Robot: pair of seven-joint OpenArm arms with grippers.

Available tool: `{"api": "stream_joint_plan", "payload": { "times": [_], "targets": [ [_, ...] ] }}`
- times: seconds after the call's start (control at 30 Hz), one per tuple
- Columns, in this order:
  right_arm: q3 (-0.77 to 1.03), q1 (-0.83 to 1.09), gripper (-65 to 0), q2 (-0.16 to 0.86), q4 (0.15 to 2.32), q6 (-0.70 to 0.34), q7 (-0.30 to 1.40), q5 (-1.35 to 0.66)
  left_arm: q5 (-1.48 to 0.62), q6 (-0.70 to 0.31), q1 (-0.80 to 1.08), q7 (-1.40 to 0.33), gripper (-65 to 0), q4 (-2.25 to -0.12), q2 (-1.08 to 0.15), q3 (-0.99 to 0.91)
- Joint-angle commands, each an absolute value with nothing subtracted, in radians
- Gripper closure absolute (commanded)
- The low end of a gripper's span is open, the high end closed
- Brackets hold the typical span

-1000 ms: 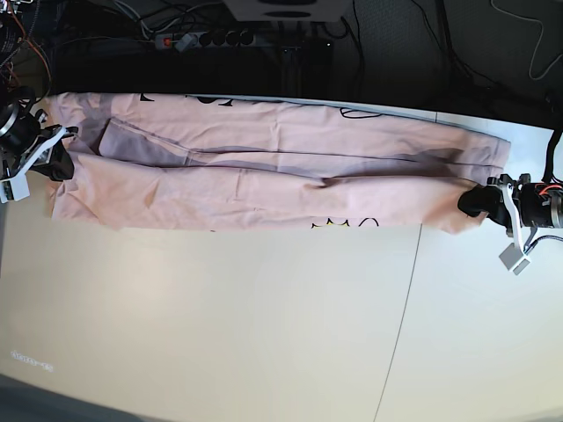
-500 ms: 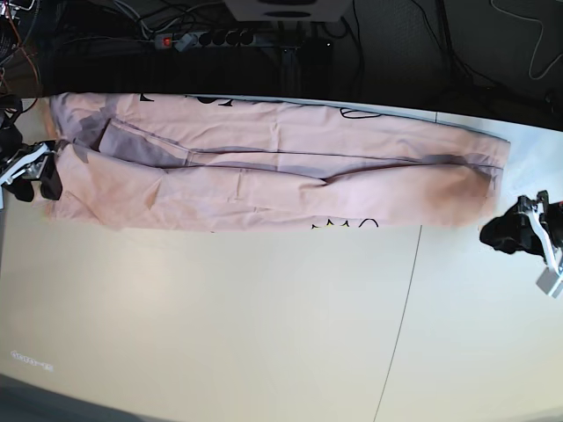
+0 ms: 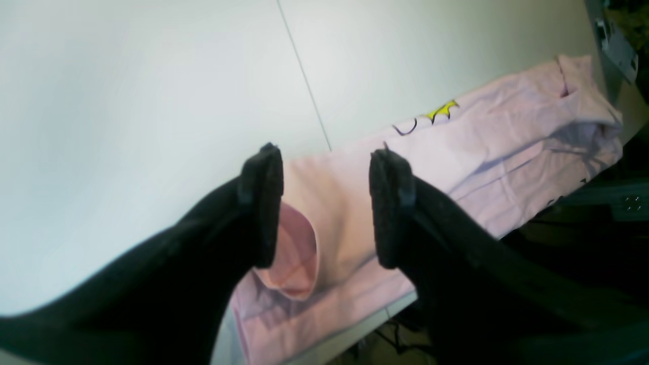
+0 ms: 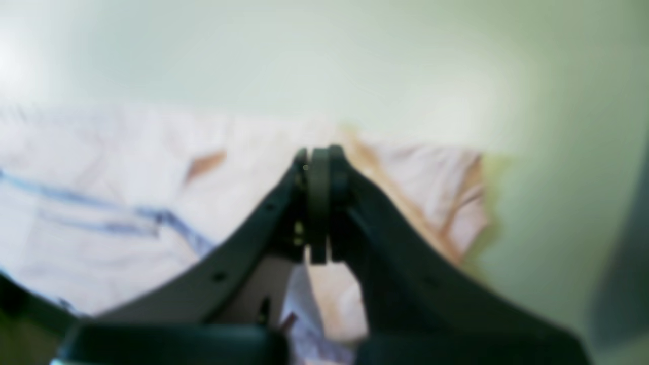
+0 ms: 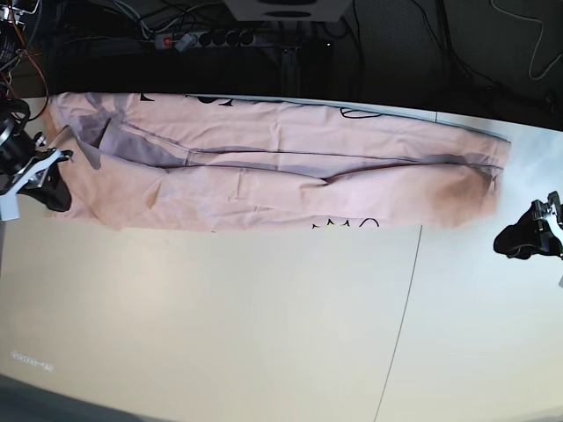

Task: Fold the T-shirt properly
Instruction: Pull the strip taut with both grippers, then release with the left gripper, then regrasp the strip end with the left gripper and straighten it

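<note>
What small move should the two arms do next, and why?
Probably bring both arms back to the ends of the T-shirt to fold it across. It lies as a long band; the left gripper is open off its end, and the right gripper is shut at the other end, seemingly gripping nothing.

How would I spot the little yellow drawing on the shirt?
Find the white table and the long pink shirt folded into a band along its far side. On the band's near edge, right of middle, sits the yellow drawing, the only colour among black marks.
</note>
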State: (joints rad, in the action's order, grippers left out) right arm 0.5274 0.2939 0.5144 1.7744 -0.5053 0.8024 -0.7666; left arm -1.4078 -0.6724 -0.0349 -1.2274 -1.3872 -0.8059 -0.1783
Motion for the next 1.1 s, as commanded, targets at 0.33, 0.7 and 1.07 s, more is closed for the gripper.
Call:
{"api": "stream_joint_plan", "payload": {
  "times": [0.33,0.7,1.07],
  "targets": [
    [0.318,0.289,0.0,0.458,1.765,-0.583,0.699,-0.587,-1.395,-0.698,0.12,-1.168,-47.4,-1.393,-0.829,-0.189],
    [0.317,0.292,0.0,0.451,1.765,-0.583,0.704,-0.587,-1.258,-0.698,0.139,-1.028,-47.4,-1.315,-0.828,-0.189],
    [0.318,0.292,0.0,0.451,1.765,-0.583,0.704,-0.587,-1.398,-0.698,0.138,-1.085,-47.4,-1.31,-0.828,-0.189]
  ]
}}
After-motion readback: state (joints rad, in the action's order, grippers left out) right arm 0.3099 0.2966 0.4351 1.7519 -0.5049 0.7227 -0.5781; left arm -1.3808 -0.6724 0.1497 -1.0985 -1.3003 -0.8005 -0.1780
